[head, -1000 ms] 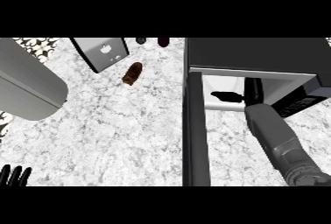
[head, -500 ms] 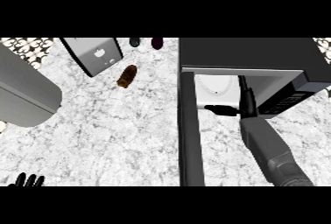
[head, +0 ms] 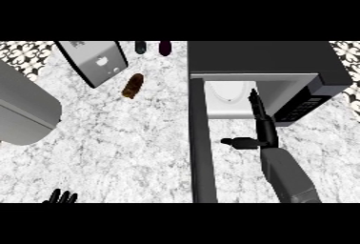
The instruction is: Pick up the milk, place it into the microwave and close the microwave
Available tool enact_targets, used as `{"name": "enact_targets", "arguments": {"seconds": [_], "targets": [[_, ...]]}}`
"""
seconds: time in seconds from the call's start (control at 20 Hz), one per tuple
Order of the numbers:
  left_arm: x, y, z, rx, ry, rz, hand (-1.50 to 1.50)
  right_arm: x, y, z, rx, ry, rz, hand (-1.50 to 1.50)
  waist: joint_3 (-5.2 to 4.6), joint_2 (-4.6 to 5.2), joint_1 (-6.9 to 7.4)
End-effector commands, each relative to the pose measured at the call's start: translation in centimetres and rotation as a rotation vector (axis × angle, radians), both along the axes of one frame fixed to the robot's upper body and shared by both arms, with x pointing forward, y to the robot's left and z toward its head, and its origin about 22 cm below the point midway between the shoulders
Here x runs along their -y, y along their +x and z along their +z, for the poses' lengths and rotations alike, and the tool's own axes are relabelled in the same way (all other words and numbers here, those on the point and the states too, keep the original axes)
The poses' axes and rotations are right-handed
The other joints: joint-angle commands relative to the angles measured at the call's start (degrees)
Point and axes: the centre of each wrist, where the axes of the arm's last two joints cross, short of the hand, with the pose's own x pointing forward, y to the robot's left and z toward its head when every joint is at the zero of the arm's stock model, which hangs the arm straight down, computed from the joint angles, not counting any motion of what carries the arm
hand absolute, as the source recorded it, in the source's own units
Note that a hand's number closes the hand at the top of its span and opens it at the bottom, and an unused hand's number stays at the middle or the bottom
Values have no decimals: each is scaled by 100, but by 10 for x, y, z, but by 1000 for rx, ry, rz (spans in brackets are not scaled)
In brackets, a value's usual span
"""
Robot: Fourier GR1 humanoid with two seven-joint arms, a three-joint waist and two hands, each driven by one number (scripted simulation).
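**Now: right hand at the open microwave, white turntable plate inside**

Nearest, at the view's lower left edge, the left hand (head: 60,197) rests with its fingers up and relaxed, holding nothing; only the finger ends show.

The right forearm comes in from the lower right and runs up toward the microwave (head: 262,58). The right hand (head: 262,127) is released: fingers (head: 255,101) straight, pointing up into the oven's opening, thumb stuck out to the left over the desk (head: 119,143). It grasps nothing.

The microwave door (head: 200,143) stands open, seen edge-on as a dark bar running from the oven's left front corner down toward the lower edge.

Contents of the cavity: only the flat, white, round turntable plate, on the light floor, just left of the fingertips. Whether the fingers touch it cannot be told. The control panel (head: 304,106) sits at the right of the opening.

Elsewhere on the marbled desk:
- grey rounded body (head: 25,107) at far left
- brown oblong item (head: 132,86), lying tilted
- tilted grey panel (head: 95,61) just beside it
- two small dark items (head: 153,47) at the far edge
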Motion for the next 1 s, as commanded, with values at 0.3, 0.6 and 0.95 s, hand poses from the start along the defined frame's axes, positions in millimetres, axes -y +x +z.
{"name": "enact_targets", "arguments": {"seconds": [0.3, 0.6, 0.95], "targets": [[37, 25, -6, -9, 46, -182, -150, 21, -73, -34, -2, 79, 69, -150, -15, -40, -163], [63, 49, 7, 4, 117, -196, 150, 53, -85, -6, 41, 197, 80, -150, -19, -40, -243], [90, 93, -1, -2, 204, -280, 150, 99, -147, 18, 79, 232, 8, -150, -6, 18, -83]]}}
